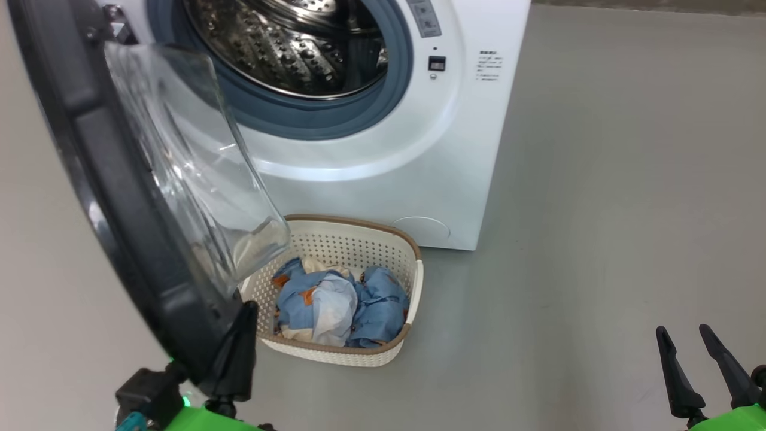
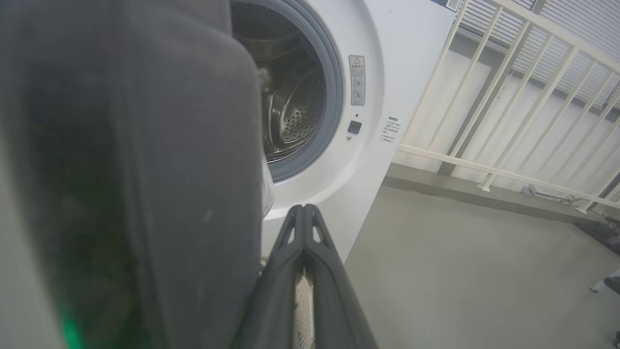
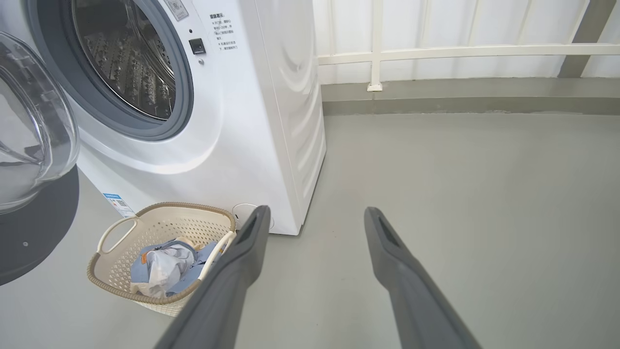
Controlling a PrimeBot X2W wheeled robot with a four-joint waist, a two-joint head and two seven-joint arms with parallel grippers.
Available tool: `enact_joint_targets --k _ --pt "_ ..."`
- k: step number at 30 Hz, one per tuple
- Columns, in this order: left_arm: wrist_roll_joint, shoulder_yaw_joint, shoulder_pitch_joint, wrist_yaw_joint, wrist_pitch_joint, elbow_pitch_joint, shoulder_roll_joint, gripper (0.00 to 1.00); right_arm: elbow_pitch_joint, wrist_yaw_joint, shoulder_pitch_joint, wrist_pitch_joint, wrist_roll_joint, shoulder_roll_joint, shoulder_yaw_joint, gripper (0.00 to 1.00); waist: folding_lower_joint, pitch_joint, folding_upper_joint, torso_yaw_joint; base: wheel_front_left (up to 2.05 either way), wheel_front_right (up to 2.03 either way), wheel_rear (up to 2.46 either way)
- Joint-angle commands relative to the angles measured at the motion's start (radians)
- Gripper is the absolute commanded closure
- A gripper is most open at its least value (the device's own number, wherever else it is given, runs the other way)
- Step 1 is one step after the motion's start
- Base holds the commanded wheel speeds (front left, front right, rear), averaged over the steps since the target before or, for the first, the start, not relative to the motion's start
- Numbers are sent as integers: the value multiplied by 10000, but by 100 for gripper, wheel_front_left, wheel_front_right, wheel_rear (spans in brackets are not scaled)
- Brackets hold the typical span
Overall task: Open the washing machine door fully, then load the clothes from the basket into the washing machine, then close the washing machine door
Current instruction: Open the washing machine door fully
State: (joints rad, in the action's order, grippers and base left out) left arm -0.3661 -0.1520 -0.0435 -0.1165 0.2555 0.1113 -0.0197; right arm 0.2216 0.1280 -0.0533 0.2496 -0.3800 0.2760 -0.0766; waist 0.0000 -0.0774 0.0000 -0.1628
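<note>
The washing machine [image 1: 419,167] stands with its steel drum [image 1: 299,48] exposed. Its door [image 1: 108,179] is swung out to the left, black rim toward me, glass bowl [image 1: 191,167] bulging over the basket. The cream basket [image 1: 413,281] sits on the floor in front of the machine and holds light blue and white clothes [image 1: 341,302]. My left gripper [image 1: 248,308] is shut, empty, lying against the door's lower rim [image 2: 145,169]. My right gripper [image 1: 682,330] hangs open over bare floor, right of the basket [image 3: 116,232].
Grey floor [image 1: 598,209] stretches wide to the right of the machine and basket. A white railing [image 3: 436,48] on a low kerb runs behind the machine's right side. The open door blocks the left side.
</note>
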Motion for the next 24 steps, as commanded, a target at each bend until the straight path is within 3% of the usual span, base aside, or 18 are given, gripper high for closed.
enact_joint_targets --k 1,24 --pt "143 698 -41 285 62 -287 -306 100 -257 27 21 122 -41 215 159 0 0 -57 0 -153 0 0 0" --pt "56 3146 153 1246 63 -271 -960 100 -333 27 134 122 -22 158 142 0 0 -470 0 -769 0 0 0"
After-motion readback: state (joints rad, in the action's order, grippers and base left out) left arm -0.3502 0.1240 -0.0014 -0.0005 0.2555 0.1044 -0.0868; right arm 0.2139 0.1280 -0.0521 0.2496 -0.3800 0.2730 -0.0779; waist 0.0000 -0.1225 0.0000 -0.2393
